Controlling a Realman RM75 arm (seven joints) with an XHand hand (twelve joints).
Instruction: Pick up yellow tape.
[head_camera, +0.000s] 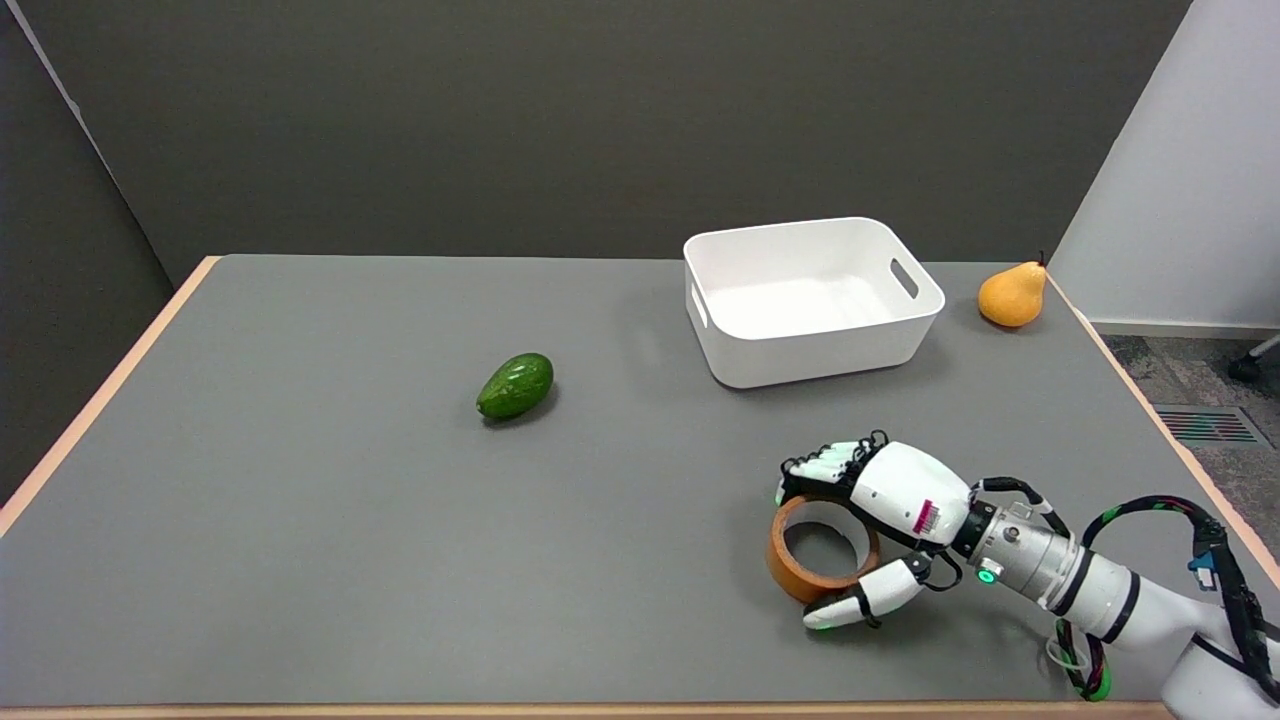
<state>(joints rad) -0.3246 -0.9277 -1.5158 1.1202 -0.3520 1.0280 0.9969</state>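
Note:
The yellow tape (800, 565), an orange-brown roll with a white inner core, lies flat on the grey table (300, 520) at the front right. My right hand (890, 500) reaches in from the lower right and sits over the roll. Its fingers (825, 465) curl down against the roll's far rim. The thumb (865, 598) lies along the near wall, so the roll is pinched between them. The palm leaves the roll's right side in view. The roll still rests on the table.
A white bin (905, 335) stands behind the hand, towards the back right. An orange-yellow pear (1012, 293) is near the table's right edge. A green avocado (515, 386) lies mid-table to the left. The table's front edge runs just below the hand.

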